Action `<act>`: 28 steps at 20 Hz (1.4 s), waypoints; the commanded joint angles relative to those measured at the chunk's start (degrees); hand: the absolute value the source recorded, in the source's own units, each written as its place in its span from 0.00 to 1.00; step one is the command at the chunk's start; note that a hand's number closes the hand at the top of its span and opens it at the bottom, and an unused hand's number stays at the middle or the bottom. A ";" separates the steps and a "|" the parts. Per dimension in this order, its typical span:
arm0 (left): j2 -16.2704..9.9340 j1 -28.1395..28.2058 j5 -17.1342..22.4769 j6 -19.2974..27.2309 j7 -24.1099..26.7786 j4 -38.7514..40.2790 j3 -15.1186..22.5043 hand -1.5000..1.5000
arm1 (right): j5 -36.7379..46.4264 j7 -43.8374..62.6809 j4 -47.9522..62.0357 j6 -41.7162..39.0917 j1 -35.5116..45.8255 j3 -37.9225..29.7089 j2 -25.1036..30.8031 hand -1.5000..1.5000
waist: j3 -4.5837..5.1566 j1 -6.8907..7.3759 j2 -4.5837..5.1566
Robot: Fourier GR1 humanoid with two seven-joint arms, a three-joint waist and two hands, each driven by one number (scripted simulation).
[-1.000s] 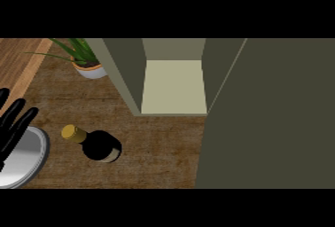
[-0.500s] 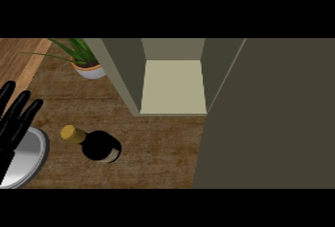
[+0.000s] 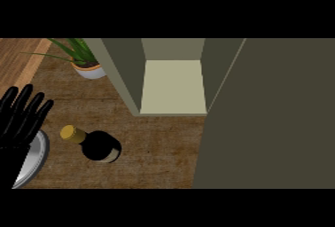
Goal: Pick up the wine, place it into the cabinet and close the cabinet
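Wine bottle point(image 3: 99, 145) stands untouched just right of my left hand point(image 3: 23, 116), which has crept up, fingers spread and empty, so I judge the pick still pending.

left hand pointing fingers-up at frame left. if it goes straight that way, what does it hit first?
Nothing obvious: left hand points along bare counter. The plant sits right of that line, the wine off to the side. Height unclear.

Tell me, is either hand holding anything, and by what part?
Nothing is held. The left hand is open, fingers straight, apart from the wine, which stands alone on the counter. The right hand is not in view.
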State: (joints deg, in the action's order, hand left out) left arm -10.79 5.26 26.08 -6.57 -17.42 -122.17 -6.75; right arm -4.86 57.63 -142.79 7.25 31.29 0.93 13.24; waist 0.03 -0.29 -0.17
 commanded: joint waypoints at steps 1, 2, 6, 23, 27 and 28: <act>-0.40 0.64 -0.17 -1.58 -0.02 1.77 -0.80 0.00 | -2.61 5.36 -7.97 1.61 -0.88 -0.44 -0.10 0.00 | 0.00 0.07 -0.02; -0.74 0.60 0.07 -2.98 2.21 5.60 -2.34 0.00 | -6.29 4.74 -8.65 0.29 -1.09 -3.02 0.67 0.00 | -0.01 -0.14 -0.01; -0.56 1.62 -2.49 -6.78 7.64 11.10 -2.32 0.00 | -2.93 4.98 -4.77 1.59 2.70 -0.02 -0.01 0.00 | 0.03 0.15 0.03; 2.36 5.51 -10.72 -13.87 25.14 28.67 -1.73 0.00 | -1.09 6.02 -7.10 2.38 1.71 1.70 -0.68 0.00 | 0.01 0.11 -0.01; 4.32 1.51 -15.42 -13.33 32.30 40.52 -0.93 0.00 | -3.26 4.53 -5.97 1.19 1.81 -0.73 0.46 0.00 | 0.02 -0.19 0.09; 4.89 3.07 -15.63 -12.37 31.32 38.10 -0.42 0.00 | -1.67 7.31 -8.91 2.65 2.37 1.05 0.33 0.00 | 0.02 -0.16 -0.03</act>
State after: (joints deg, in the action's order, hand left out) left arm -6.99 8.39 12.85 -19.12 10.29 -88.28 -7.69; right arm -4.69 59.07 -142.47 8.72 35.60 1.29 13.61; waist 0.05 -0.39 -0.16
